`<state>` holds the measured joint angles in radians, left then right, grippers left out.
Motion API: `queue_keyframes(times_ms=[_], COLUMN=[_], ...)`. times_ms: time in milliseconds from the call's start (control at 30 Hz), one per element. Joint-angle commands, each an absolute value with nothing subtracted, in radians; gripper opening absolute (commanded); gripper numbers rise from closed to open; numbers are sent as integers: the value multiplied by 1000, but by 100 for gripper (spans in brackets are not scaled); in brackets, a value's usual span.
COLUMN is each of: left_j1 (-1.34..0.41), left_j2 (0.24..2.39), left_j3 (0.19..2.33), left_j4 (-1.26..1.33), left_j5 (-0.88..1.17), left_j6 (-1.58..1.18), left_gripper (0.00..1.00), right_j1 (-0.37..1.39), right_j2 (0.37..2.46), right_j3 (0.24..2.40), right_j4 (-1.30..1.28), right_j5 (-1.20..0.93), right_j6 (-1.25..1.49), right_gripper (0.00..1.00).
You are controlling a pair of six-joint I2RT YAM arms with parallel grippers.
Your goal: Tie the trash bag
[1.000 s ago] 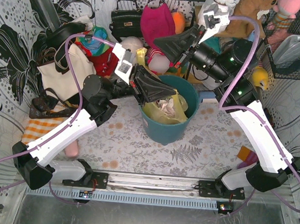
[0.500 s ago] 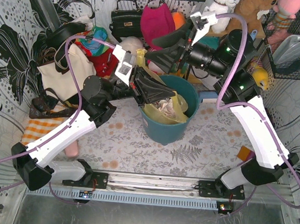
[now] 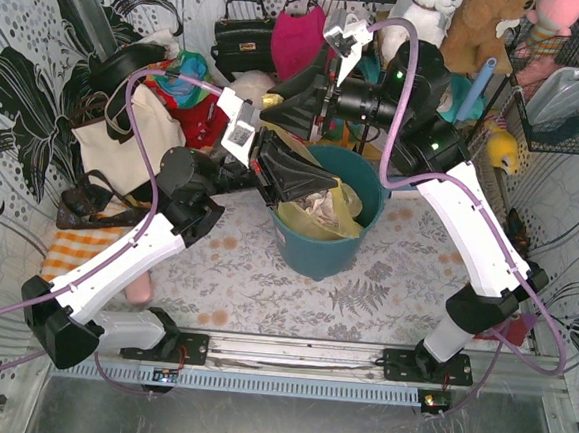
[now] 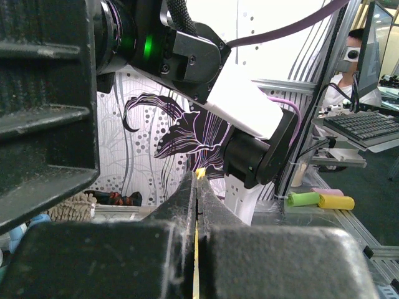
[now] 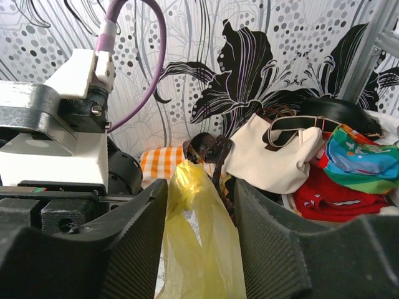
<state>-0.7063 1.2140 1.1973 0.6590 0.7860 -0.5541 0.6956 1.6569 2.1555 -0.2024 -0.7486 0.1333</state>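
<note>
The trash bag (image 3: pixel 320 211) is thin yellow plastic with crumpled white paper inside, sitting in a teal bin (image 3: pixel 322 249) at mid-table. My left gripper (image 3: pixel 308 178) is over the bin's left rim, shut on a fold of the bag. In the left wrist view a thin yellow strip (image 4: pixel 199 249) runs between the closed fingers (image 4: pixel 181 205). A free flap of the bag (image 5: pixel 196 230) stands up above it. My right gripper (image 5: pixel 201 187) is open with this flap between its fingers. From above, the right gripper (image 3: pixel 269 115) points left at the flap (image 3: pixel 271 102).
A cream tote bag (image 3: pixel 125 143) with dark straps, a black handbag (image 3: pixel 245 38), clothes and stuffed toys (image 3: pixel 485 26) crowd the back and left. An orange checked cloth (image 3: pixel 77 245) lies at the left. A wire basket (image 3: pixel 570 88) hangs at the right.
The right arm has swung left across the bin and its gripper has opened around the raised yellow flap. The left arm and its grip have stayed still.
</note>
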Motion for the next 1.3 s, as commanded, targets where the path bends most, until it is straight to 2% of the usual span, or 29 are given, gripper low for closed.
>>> queue_keyframes(times_ms=[0,200,433,600,1100,1267], left_j1=[-711,-711,-711,-711,-711,-710], left_j2=[1190,1190,1187,1189,1194,1195], left_j3=[1187,1186,1186,1184,1192,1192], left_j4=[706,707,702,702,701,698], left_j5=[795,795,796,794,793,789], left_j6=[-561,-563,-559,-558,-561,-560], left_gripper=[0,0,0,0,0,0], right_j1=[701,701,701,701,701,701], right_j2=[1650,1641,1636,1612,1583,1584], right_j3=[2166,2133,2124,2097,2070,2066], right_j4=[-121,-62,-66,-52,-32,-38], right_j5=[-805,-772,-767,-762,-762,-760], right_j6=[141,173,171,167,167,166], right_gripper=[45,42,27,31,30,13])
